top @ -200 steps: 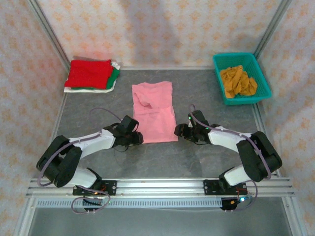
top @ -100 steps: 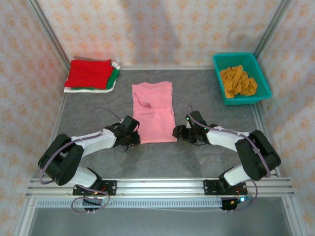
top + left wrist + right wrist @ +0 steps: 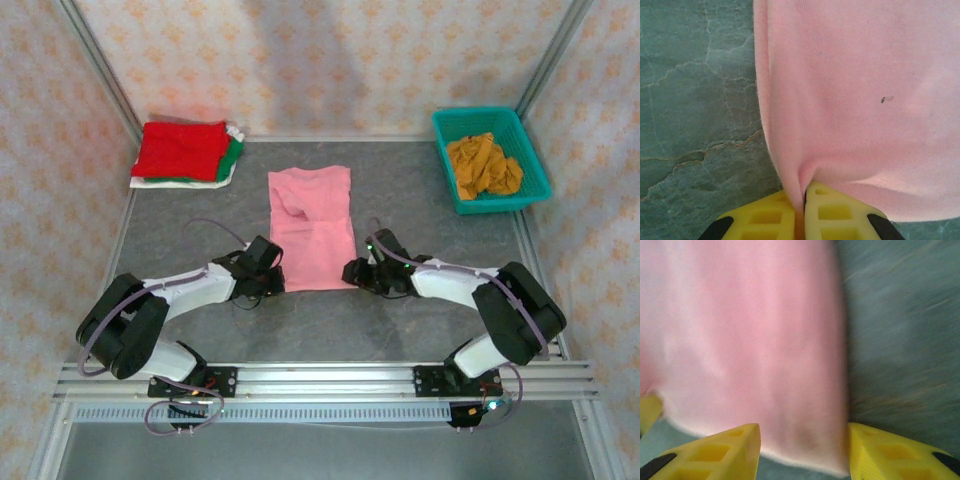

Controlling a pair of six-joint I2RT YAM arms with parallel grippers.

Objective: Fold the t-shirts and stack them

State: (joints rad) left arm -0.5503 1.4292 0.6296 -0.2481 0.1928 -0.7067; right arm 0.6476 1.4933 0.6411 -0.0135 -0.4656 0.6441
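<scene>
- Left wrist cam: left gripper [image 3: 804, 196] pinched tight on the pink t-shirt [image 3: 855, 100], at its near hem.
- right gripper [image 3: 804, 439] has its jaws half apart, straddling the other near corner (blurry).
- It lies flat on the table [image 3: 420, 325].

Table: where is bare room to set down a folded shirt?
Bare table lies between the pink t-shirt and the teal basket, also between that shirt and the red-topped stack. Crowded: the shirt's near corners, at the left gripper and right gripper.
</scene>
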